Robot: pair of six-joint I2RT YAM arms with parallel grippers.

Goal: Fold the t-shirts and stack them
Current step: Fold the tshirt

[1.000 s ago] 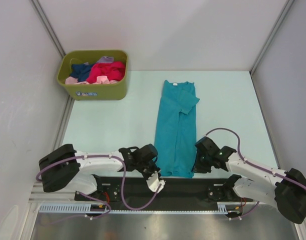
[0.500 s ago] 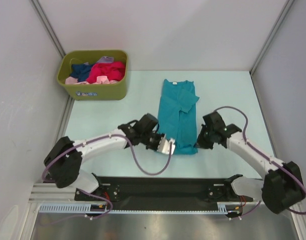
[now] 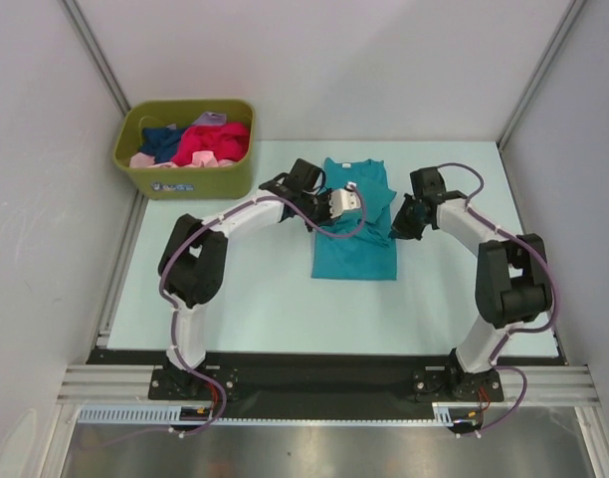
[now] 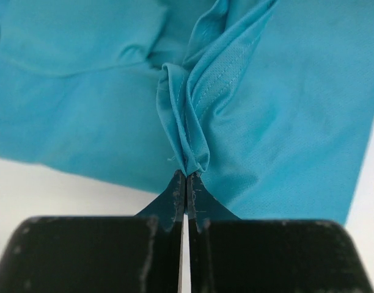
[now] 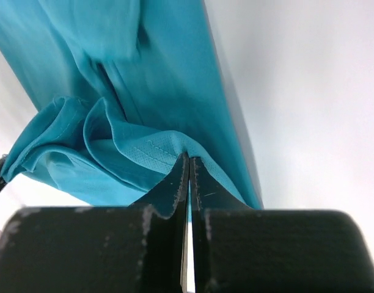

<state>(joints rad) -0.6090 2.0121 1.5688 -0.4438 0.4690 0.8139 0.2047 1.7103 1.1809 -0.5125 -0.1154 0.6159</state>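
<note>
1. Teal-blue t-shirt [image 3: 354,257]: it lies on the pale table [image 3: 235,289], right of centre. Its long axis runs near to far, with the collar end toward the far wall and a folded edge at the near end.
2. My left gripper [image 3: 352,197] [image 4: 186,183]: the jaws are pressed together on a bunched pleat of the shirt's cloth, and it sits over the shirt's far left part.
3. My right gripper [image 3: 396,225] [image 5: 188,168]: the jaws are likewise clamped tight, here on a stitched edge of the same shirt at its right side.
4. Change: a second ago the shirt stretched full length down to the table's near edge, with both my grippers at its near hem. That hem has now been carried over the body toward the collar, and the shirt's outline is markedly shorter.
5. Olive-green bin [image 3: 185,184]: it stands at the far left, well apart from the shirt, where it stood before. It holds magenta-red [image 3: 213,141], navy [image 3: 163,139] and pale pink [image 3: 145,159] shirts.
</note>
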